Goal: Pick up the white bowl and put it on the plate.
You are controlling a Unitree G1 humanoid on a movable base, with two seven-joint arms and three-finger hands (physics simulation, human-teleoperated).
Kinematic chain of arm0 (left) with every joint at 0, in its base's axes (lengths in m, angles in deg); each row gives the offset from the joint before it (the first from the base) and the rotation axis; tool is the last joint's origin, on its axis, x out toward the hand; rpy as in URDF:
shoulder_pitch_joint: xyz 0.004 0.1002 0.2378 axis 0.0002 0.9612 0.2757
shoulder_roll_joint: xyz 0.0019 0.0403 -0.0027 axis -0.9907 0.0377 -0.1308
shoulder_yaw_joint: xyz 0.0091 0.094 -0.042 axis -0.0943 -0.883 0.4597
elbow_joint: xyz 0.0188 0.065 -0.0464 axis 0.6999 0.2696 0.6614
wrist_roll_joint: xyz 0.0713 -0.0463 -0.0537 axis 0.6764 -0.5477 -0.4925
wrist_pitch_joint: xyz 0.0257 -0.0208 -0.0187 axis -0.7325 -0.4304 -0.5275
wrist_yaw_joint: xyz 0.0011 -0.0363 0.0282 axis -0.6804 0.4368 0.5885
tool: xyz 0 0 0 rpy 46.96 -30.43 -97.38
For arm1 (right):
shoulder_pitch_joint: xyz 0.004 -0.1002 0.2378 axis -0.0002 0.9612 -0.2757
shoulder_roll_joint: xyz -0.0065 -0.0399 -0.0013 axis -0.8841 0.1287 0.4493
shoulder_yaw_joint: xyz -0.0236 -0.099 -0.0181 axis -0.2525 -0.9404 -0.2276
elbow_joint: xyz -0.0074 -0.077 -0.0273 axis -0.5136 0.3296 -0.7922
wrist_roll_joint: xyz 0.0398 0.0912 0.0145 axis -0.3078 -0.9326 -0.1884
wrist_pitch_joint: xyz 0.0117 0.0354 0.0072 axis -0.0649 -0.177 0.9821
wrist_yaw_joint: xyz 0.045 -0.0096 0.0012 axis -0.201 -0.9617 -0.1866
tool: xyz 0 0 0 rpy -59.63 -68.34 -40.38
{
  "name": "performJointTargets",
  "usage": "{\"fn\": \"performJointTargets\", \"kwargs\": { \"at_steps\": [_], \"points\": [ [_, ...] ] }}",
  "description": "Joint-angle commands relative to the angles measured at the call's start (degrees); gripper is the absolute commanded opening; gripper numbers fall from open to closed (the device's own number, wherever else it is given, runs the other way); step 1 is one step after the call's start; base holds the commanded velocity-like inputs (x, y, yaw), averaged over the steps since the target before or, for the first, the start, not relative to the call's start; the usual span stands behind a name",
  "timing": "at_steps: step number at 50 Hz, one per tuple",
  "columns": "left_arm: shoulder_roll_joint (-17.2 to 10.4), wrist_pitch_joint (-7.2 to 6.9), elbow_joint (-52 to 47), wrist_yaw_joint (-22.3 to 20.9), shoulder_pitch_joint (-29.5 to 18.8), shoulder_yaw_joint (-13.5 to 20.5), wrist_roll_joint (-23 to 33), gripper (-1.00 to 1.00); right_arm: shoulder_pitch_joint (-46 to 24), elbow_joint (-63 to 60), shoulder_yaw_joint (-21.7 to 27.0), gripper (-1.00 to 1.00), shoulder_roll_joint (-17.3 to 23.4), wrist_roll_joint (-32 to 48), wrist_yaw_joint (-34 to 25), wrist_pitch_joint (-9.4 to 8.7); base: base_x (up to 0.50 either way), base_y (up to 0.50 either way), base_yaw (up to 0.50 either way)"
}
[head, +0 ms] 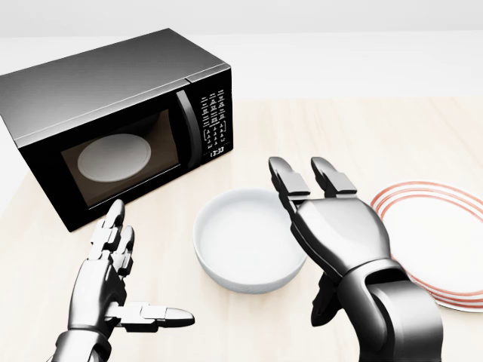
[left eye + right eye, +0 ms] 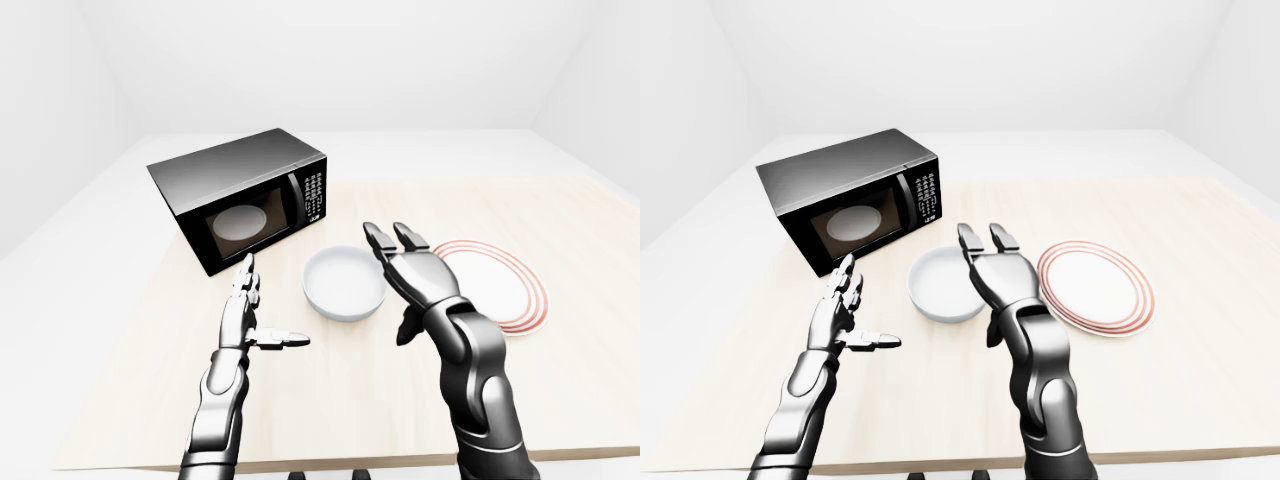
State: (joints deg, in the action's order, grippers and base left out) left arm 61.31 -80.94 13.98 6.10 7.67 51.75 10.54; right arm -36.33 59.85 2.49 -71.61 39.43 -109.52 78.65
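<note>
microwave (image 1: 121, 124) | black, door shut | on wooden table (image 2: 560, 215)

Bright, even, sharp render; my metal fingers (image 1: 287, 185) gleam, and almost no shadows lie on the table (image 2: 560, 220).

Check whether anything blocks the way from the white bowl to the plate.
The right robot hand does. The white bowl sits on the table just left of the plate, with bare wood between them. The right robot hand hangs open over the bowl's right rim; the microwave stands off to the left.
</note>
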Motion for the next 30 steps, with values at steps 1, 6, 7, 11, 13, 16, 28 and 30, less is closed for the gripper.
{"fn": "performJointTargets", "kwargs": {
  "at_steps": [1,6,7,11,13,16,28,30],
  "points": [
    [0.00,0.20,0.27,-0.04,-0.02,0.00,0.01,1.00,-1.49,1.71,1.00,1.00,0.73,2.64,0.00,0.00,0.00,0.00,0.00],
    [0.01,0.49,0.78,-0.02,-0.22,-0.04,0.10,1.00,-2.48,2.27,1.15,1.00,1.13,2.85,0.00,0.00,0.00,0.00,0.00],
    [0.01,0.47,0.76,-0.04,-0.22,-0.02,0.06,1.00,-2.43,2.46,1.09,1.00,1.08,2.68,0.00,0.00,0.00,0.00,0.00],
    [0.02,0.10,0.29,-0.01,-0.09,-0.08,0.09,1.00,-1.54,1.93,0.54,1.00,1.08,2.97,0.00,0.00,0.00,0.00,0.00],
    [-0.01,0.46,0.74,-0.09,-0.17,-0.01,0.04,1.00,-1.27,1.74,0.48,1.00,1.17,3.25,0.00,0.00,0.00,0.00,0.00],
    [0.00,0.50,0.69,-0.09,-0.12,-0.10,0.14,1.00,-1.18,1.38,0.36,1.00,1.06,3.39,0.00,0.00,0.00,0.00,0.00],
    [0.01,0.40,0.58,-0.21,-0.07,-0.09,0.12,1.00,-3.32,1.59,0.28,1.00,0.49,3.78,0.00,0.00,0.00,0.00,0.00],
    [0.00,0.48,0.68,-0.21,-0.06,-0.10,0.15,1.00,-3.53,1.46,0.10,1.00,0.77,3.89,0.00,0.00,0.00,0.00,0.00]
  ]
}}
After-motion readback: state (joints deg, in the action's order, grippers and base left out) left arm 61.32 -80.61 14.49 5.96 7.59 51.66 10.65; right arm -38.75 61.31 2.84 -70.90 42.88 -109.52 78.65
